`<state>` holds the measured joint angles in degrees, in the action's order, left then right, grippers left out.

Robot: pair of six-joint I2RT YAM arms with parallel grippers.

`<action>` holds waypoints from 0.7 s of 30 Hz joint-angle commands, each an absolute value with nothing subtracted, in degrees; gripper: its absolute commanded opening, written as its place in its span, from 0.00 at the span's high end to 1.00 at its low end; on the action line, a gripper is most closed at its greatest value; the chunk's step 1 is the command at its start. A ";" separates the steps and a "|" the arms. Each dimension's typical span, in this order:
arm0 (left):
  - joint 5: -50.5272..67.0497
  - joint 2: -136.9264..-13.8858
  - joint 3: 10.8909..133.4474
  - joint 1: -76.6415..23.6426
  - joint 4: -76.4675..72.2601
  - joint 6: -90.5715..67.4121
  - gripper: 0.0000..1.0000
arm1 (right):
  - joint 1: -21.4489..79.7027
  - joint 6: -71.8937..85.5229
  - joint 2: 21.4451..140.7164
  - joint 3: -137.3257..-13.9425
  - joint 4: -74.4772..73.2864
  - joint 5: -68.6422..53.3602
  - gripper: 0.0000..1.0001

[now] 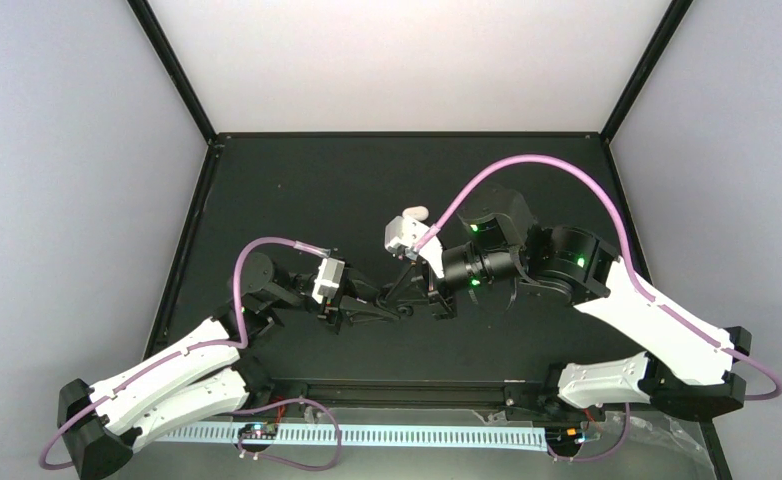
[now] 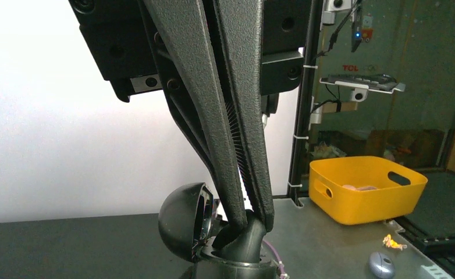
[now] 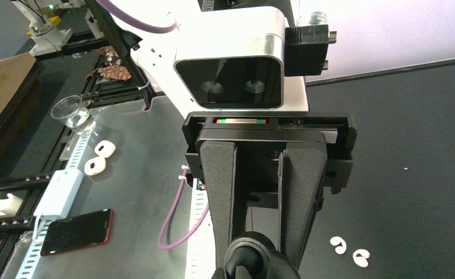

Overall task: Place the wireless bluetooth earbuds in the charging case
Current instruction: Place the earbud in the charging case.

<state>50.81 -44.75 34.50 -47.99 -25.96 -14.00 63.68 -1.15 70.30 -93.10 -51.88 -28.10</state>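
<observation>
White glossy comma-shaped plastic earbuds (image 3: 338, 245) lie paired on the black worktop (image 3: 411, 145), ungrasped, near the open right pincer (image 3: 253, 241). The left pincer (image 2: 251, 216) is closed, and neither holds a bud. Judged step: first pickup pending. The next move requires an open pincer over one bud.

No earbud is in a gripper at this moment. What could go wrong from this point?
1. The earbuds are tiny, glossy and lie close together on the table; closing on one could flick it or nudge its neighbour away.
2. The left gripper is shut, its tips against a dark rounded part I cannot identify, and the right arm is crowded beside it mid-table; either arm moving off could bump the other.
</observation>
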 commanded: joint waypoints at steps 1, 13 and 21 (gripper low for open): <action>51.27 -44.38 37.17 -48.47 -27.51 -13.15 0.98 | 64.09 -1.15 70.78 -94.65 -52.98 -25.66 0.99; 51.05 -44.47 37.01 -48.43 -27.38 -13.03 0.98 | 64.16 -0.81 70.16 -96.12 -53.39 -26.04 0.84; 50.35 -44.47 36.91 -48.58 -26.72 -12.63 0.98 | 64.16 2.26 65.74 -99.53 -49.09 -27.33 0.59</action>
